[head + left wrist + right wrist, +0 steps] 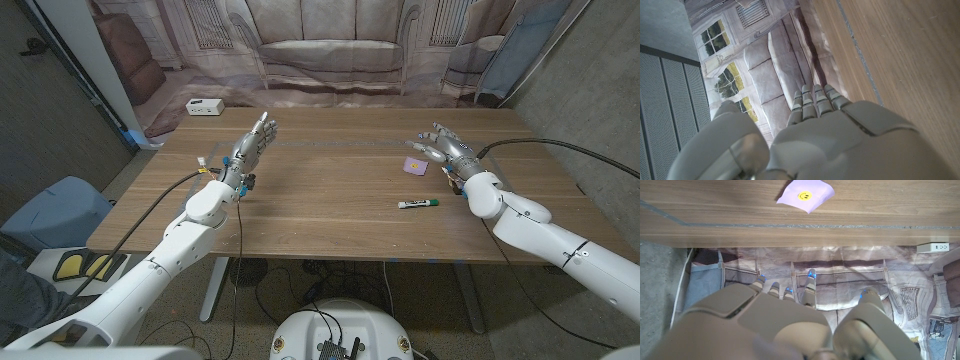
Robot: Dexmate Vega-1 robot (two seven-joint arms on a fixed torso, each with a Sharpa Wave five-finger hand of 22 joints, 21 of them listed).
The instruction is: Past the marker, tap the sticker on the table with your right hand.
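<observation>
The right hand [445,148] hovered with fingers spread, holding nothing, just beside the small lilac paper sticker with a yellow smiley [415,165]. It lay flat on the wooden table [330,200], beyond the white marker with green cap [419,204]. Thin and light, it likely wanted a gentle fingertip tap, not gripping. The left hand [252,145] was open too.

A white power strip [203,106] is lying near the tabletop's far left corner (its sockets facing the near edge), and a printed sofa backdrop [330,50] is hanging beyond the far edge.
</observation>
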